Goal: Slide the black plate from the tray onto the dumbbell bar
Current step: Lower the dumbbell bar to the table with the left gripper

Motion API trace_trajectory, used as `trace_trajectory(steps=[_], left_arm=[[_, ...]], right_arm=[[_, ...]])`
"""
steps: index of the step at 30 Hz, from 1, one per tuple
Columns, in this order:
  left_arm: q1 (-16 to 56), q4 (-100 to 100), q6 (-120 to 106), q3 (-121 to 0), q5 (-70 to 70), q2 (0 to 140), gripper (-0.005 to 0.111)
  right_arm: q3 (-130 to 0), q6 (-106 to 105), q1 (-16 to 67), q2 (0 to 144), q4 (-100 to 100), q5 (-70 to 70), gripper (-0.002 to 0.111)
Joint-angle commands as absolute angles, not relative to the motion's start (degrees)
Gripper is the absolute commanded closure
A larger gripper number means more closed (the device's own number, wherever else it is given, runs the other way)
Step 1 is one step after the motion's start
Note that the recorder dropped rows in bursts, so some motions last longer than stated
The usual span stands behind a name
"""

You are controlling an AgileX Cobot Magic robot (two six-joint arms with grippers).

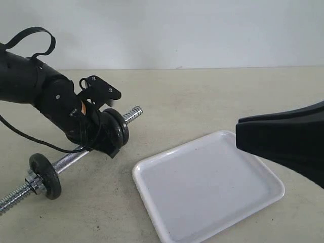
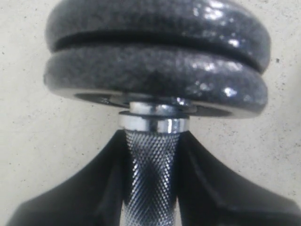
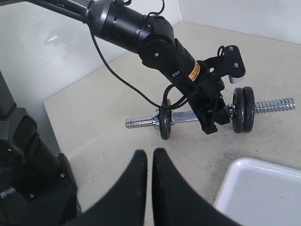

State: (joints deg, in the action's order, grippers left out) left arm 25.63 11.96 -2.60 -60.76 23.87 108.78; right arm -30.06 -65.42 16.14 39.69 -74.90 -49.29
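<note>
Dumbbell bar [image 3: 186, 117], knurled middle clamped in left gripper [image 2: 154, 141]: black plate [image 3: 248, 109] sits on it, outer of 2 at the far-right end, tray [image 1: 202, 187] showing none; right gripper [image 3: 150, 153] closed, empty; hold your bar level so it cannot slide off.

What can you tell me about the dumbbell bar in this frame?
The dumbbell bar is a slim silvery metal rod with a knurled middle and threaded ends. One black plate sits near one end against a shiny nut; two more plates sit side by side toward the other, against a collar. The left gripper clamps its middle. It is left of the tray in the exterior view, not touching it.
</note>
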Motion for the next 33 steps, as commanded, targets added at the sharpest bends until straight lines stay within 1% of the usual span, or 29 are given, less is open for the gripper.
trace_trajectory(steps=[1, 25, 33], left_arm=[[25.58, 11.62, -0.41, -61.93, 19.81, 107.81, 0.102], [23.45, 11.62, 18.73, -62.06, 19.9, 107.81, 0.102], [22.91, 11.62, 20.82, -62.06, 18.85, 107.81, 0.102]], right_arm=[[-29.8, -65.42, 15.91, 39.3, -74.71, -49.85, 0.108], [-29.8, -64.94, 15.91, 39.3, -74.71, -51.22, 0.108], [-29.8, -64.79, 15.91, 39.3, -74.71, -51.59, 0.108]])
